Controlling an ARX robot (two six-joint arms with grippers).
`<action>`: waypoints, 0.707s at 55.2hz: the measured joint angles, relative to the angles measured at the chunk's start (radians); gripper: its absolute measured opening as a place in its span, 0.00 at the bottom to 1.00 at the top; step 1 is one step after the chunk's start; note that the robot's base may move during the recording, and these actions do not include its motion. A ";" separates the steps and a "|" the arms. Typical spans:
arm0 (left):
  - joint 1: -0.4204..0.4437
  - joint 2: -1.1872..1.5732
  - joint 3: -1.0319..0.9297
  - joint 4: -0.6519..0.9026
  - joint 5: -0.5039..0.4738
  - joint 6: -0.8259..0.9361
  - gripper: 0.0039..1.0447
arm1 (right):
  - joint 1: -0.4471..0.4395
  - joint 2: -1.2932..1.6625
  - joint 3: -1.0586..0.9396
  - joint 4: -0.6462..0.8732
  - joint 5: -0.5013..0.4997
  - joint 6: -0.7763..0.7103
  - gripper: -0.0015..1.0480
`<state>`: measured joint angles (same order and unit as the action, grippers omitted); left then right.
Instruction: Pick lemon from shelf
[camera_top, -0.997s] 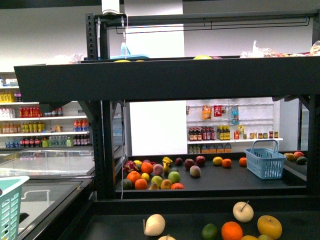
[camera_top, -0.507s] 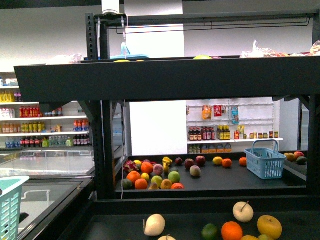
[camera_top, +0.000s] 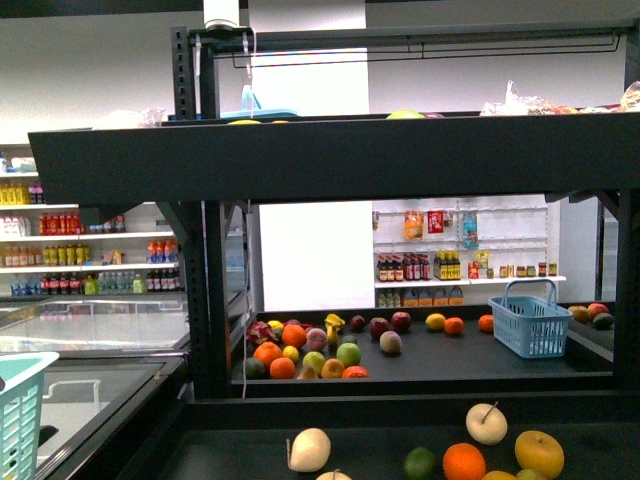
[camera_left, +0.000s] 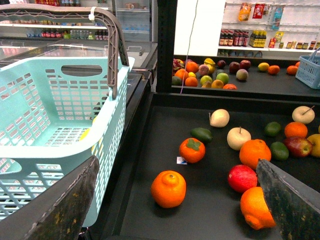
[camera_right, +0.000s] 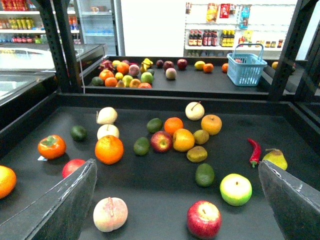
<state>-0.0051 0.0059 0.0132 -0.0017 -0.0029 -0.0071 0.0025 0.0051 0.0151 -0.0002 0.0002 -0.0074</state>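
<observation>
The lemon (camera_top: 435, 322) is a bright yellow oval on the far tier of the black shelf (camera_top: 330, 160), just left of a small orange (camera_top: 454, 326). The lemon (camera_right: 200, 65) also shows far off in the right wrist view, and the lemon (camera_left: 263, 66) shows in the left wrist view. My left gripper (camera_left: 176, 164) is open above the near tier, with a knobbly orange (camera_left: 168, 188) below its jaws. My right gripper (camera_right: 177, 165) is open over the near tier, above a red apple (camera_right: 203, 219). Both are far short of the lemon. Neither arm shows in the front view.
A teal basket (camera_left: 50, 115) stands close on the left of the near tier. A blue basket (camera_top: 530, 325) sits right of the lemon. Several loose fruits cover the near tier, with a red chili (camera_right: 254, 150). A black post (camera_top: 205, 300) rises at the left.
</observation>
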 joint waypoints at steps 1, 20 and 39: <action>0.000 0.000 0.000 0.000 0.000 0.000 0.93 | 0.000 0.000 0.000 0.000 0.000 0.000 0.93; 0.000 0.000 0.000 0.000 0.000 0.000 0.93 | 0.000 0.000 0.000 0.000 0.000 0.000 0.93; 0.000 0.000 0.000 0.000 0.000 0.000 0.93 | 0.000 0.000 0.000 0.000 0.000 0.000 0.93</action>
<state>-0.0051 0.0059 0.0132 -0.0017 -0.0029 -0.0071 0.0025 0.0051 0.0151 -0.0002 0.0002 -0.0078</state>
